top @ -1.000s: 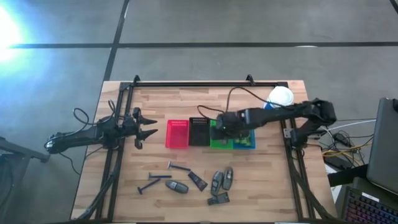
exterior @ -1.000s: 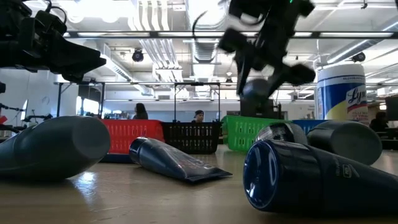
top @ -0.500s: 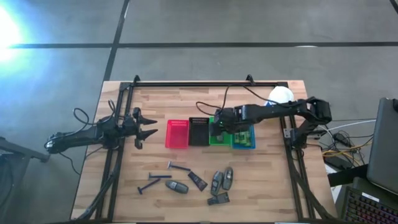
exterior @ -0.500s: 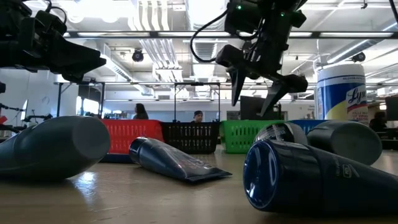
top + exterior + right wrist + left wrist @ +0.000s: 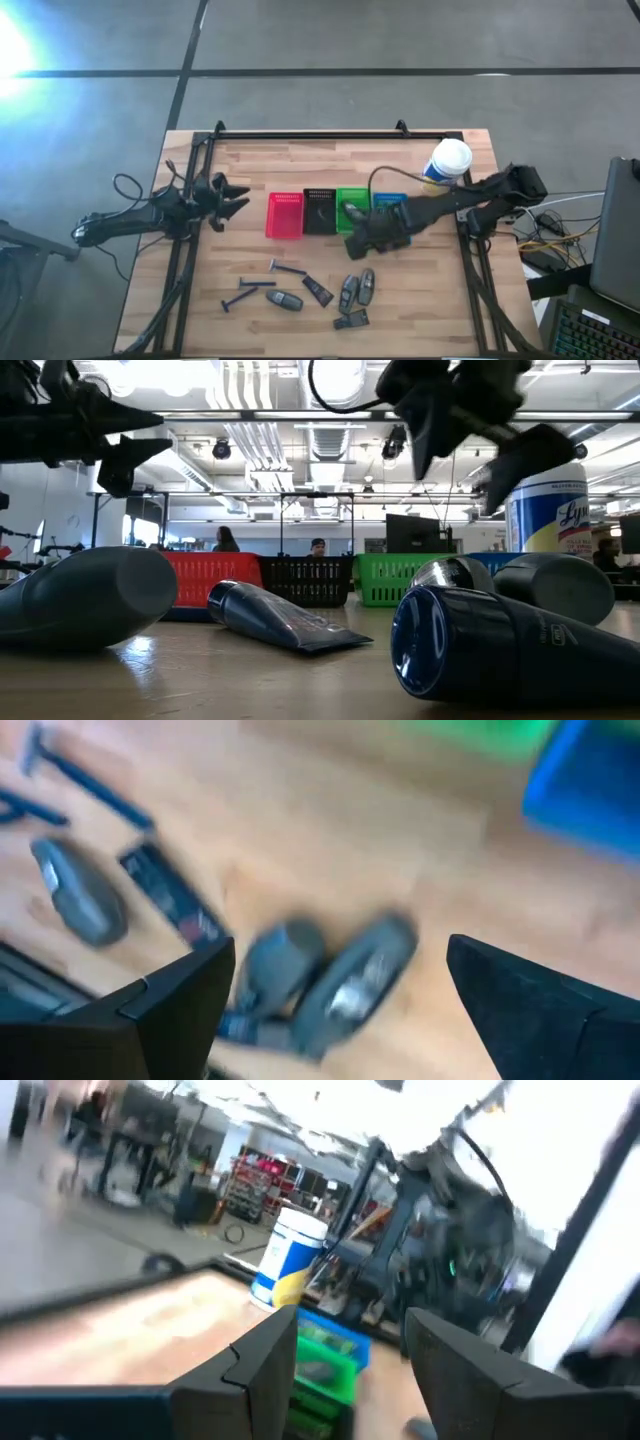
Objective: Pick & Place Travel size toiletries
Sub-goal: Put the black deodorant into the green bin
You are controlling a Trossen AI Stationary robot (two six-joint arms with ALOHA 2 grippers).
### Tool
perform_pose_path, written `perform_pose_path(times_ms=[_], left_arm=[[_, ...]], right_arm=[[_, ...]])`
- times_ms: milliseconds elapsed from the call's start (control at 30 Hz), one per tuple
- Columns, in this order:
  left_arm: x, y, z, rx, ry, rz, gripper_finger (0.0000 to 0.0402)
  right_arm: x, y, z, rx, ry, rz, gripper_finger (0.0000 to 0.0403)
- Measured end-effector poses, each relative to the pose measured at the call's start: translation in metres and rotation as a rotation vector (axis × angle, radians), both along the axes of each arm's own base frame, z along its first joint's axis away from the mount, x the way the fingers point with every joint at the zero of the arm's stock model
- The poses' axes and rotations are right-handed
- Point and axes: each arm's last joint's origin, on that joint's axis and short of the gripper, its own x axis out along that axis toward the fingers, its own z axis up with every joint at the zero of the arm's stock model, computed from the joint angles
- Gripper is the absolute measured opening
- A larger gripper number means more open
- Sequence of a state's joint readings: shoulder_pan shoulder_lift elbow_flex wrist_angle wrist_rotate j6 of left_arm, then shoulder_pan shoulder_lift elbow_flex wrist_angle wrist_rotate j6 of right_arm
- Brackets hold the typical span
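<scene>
The travel size toiletries lie loose near the table's front edge: razors (image 5: 285,268), a grey oval piece (image 5: 285,300), a short dark tube (image 5: 318,290) and two grey pieces (image 5: 357,287) side by side. My right gripper (image 5: 352,245) hangs open above the bare wood between the baskets and these two grey pieces (image 5: 345,985), touching nothing. A grey piece (image 5: 355,210) lies in the green basket (image 5: 343,225). My left gripper (image 5: 240,197) waits open in the air at the table's left, beside the red basket (image 5: 284,215).
Red, black (image 5: 320,210), green and blue (image 5: 388,203) baskets stand in a row mid-table. A white-capped yellow-and-blue canister (image 5: 448,160) stands at the far right. In the low view the toiletries (image 5: 500,650) fill the foreground. People show far off in the room.
My right gripper has left the green basket and swung toward the table's near edge, short of the loose toiletries, its fingers spreading wide on the way. A grey piece now shows in the green basket. My left gripper has turned a little in place.
</scene>
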State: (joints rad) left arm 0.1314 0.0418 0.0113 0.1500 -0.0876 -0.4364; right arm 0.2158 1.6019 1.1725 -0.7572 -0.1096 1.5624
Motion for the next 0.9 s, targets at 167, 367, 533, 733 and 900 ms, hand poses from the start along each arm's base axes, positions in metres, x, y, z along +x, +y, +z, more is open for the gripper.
perform_pose_path(times_ms=[167,367,533,733,900], left_arm=[[-0.001,0.001,0.001,-0.179,-0.059,0.031,0.0193],[0.0,0.003,-0.004,-0.399,-0.065,0.074,0.0193],[0.004,0.002,-0.015,-0.44,0.055,0.048,0.0193],[0.007,0.002,-0.019,-0.446,0.102,0.051,0.0193],[0.007,0.003,-0.02,-0.447,0.11,0.053,0.0193]], right_arm=[[-0.005,0.031,-0.009,0.031,0.057,-0.072,0.0348],[-0.017,0.056,-0.016,0.073,0.113,-0.163,0.0339],[-0.022,0.067,-0.028,0.12,0.102,-0.225,0.0347],[-0.024,0.066,-0.054,0.126,0.067,-0.258,0.0359],[-0.015,0.071,-0.071,0.122,0.091,-0.239,0.035]])
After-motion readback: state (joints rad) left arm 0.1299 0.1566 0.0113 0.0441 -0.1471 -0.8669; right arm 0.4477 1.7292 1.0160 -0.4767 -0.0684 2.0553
